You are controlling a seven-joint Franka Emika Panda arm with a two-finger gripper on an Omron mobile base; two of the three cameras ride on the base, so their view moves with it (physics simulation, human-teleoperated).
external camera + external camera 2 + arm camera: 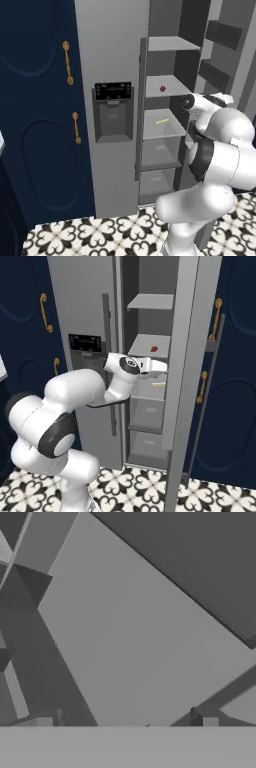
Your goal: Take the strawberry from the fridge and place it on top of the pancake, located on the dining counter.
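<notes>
Claw (127, 722) stood wide apart, empty; strawberry (162, 88) sat on fridge shelf (167, 85). Risk: clipping shelf edge, knocking the berry away.

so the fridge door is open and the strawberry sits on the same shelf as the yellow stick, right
Not quite. The fridge door is open, but the strawberry sits on the shelf above the one that holds the yellow stick. The left base view shows both, one shelf apart.
</notes>
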